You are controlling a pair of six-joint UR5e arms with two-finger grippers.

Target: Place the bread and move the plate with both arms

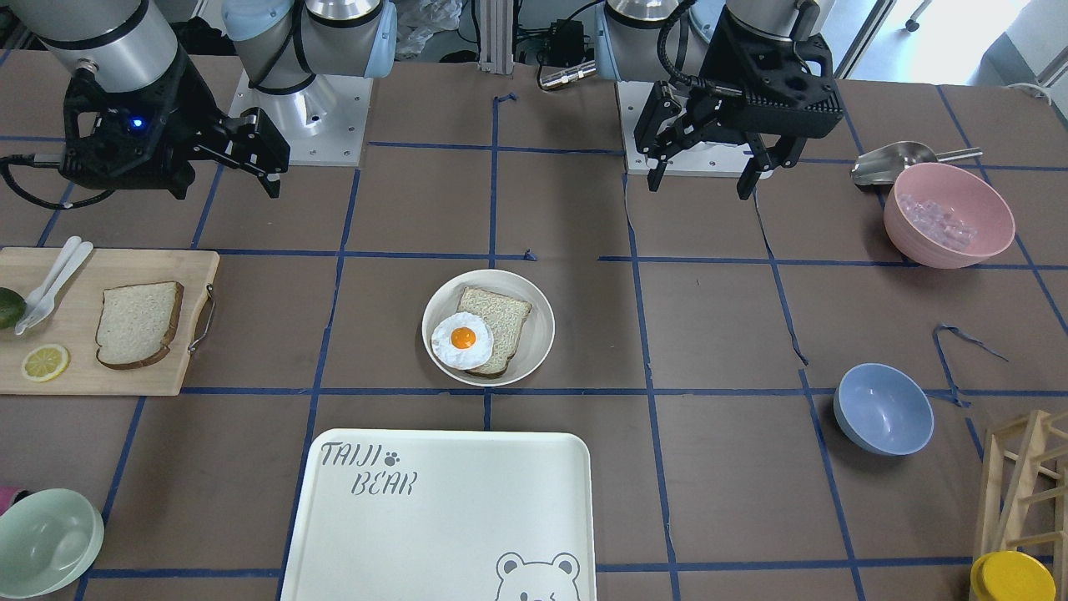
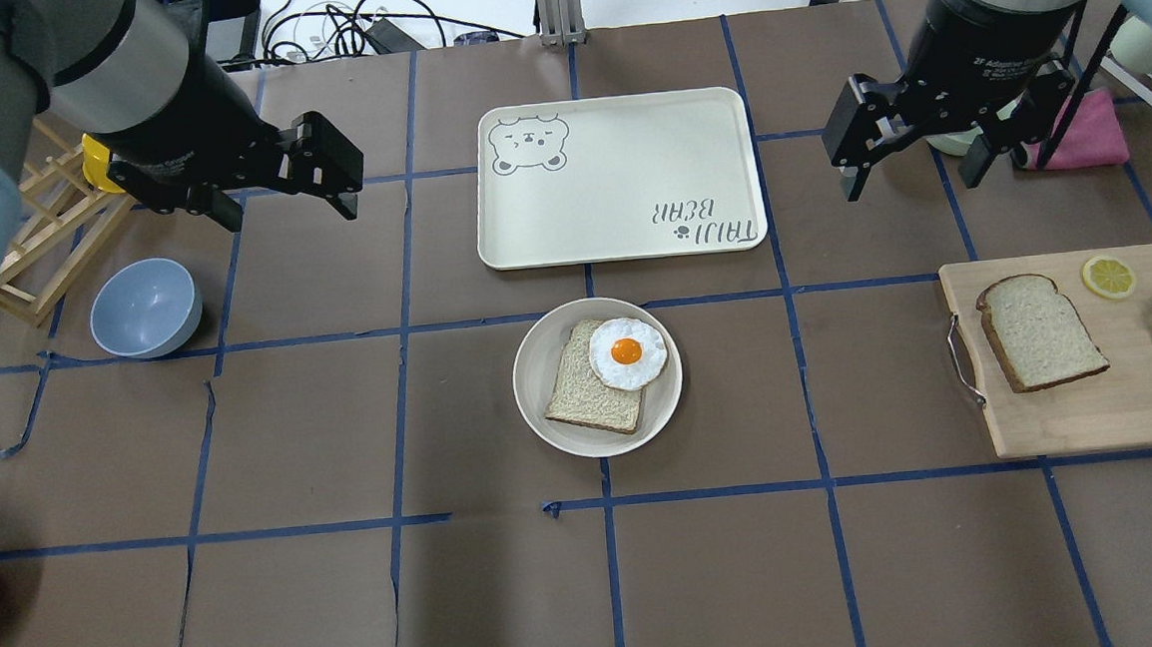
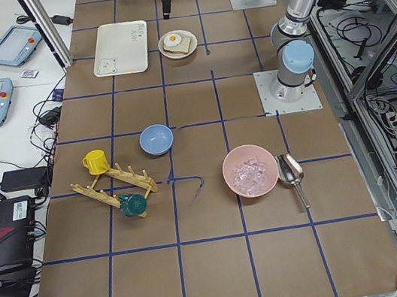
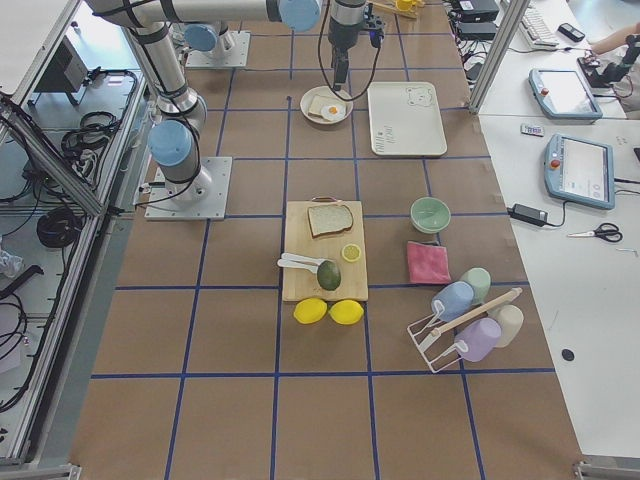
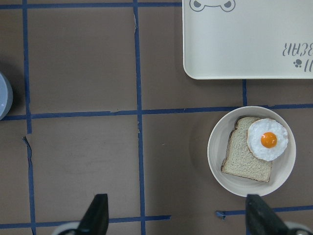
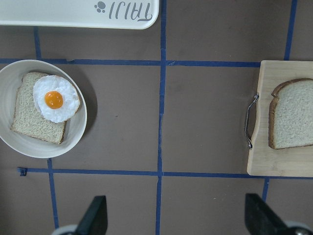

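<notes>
Pale bread (image 2: 1042, 345) lies well apart from the right hand (image 2: 911, 187).

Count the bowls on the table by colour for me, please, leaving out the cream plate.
Pink bowl: 1
Blue bowl: 1
Pale green bowl: 1
Total: 3
</notes>
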